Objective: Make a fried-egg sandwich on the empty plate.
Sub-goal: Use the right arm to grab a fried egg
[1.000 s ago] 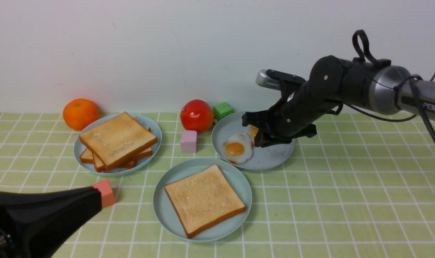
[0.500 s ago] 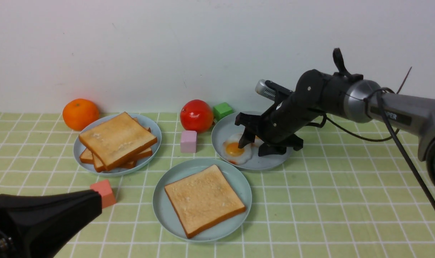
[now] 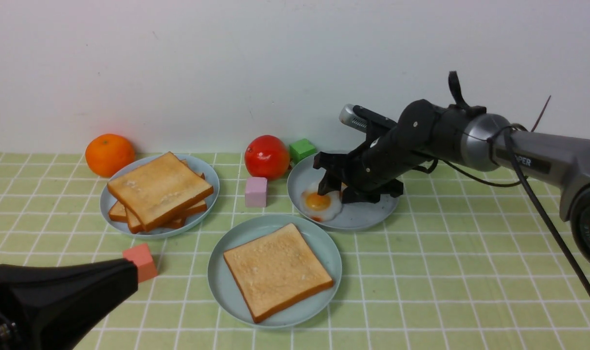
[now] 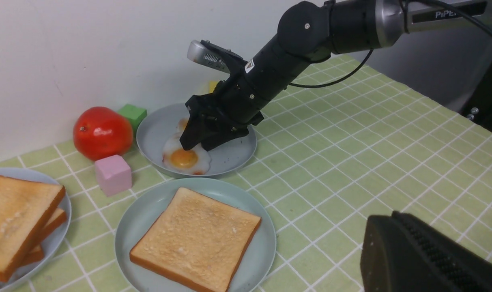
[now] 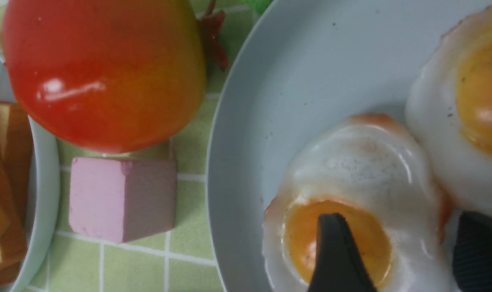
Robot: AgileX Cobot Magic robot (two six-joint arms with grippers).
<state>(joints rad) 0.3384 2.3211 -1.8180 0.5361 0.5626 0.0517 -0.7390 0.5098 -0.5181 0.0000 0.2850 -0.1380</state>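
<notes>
– Over on the far right plate [image 3: 372,219], the right gripper [image 3: 336,194] is down low, jaws spread wide, one over the front egg [image 3: 319,203], the other past its edge.
– Has it got hold of it?
– No, nothing gripped. From the wrist camera one finger [image 5: 335,251] sits over the yolk and the other is out past the egg's edge, with a clear gap between them. Whether the tips touch the egg can't be told.
– Just the one egg there?
– Two. A second egg [image 5: 473,101] lies behind, overlapping the first, mostly hidden by the gripper from the front.
– And the sandwich?
– One toast slice [image 3: 277,270] lies flat on the green plate [image 3: 226,291], near centre, just this side of the egg plate, its top uncovered.
– Left arm?
– The left gripper [image 3: 124,279] hangs at the near left, closed tight, carrying nothing, high above the table, partly hiding a salmon block [image 3: 140,261] from the front.
– Elsewhere?
– A toast stack [image 3: 158,187] sits far left with an orange [image 3: 109,154] behind it. A tomato [image 3: 267,156], a pink block [image 3: 256,191] and a green block [image 3: 302,149] sit between the two far plates.
</notes>
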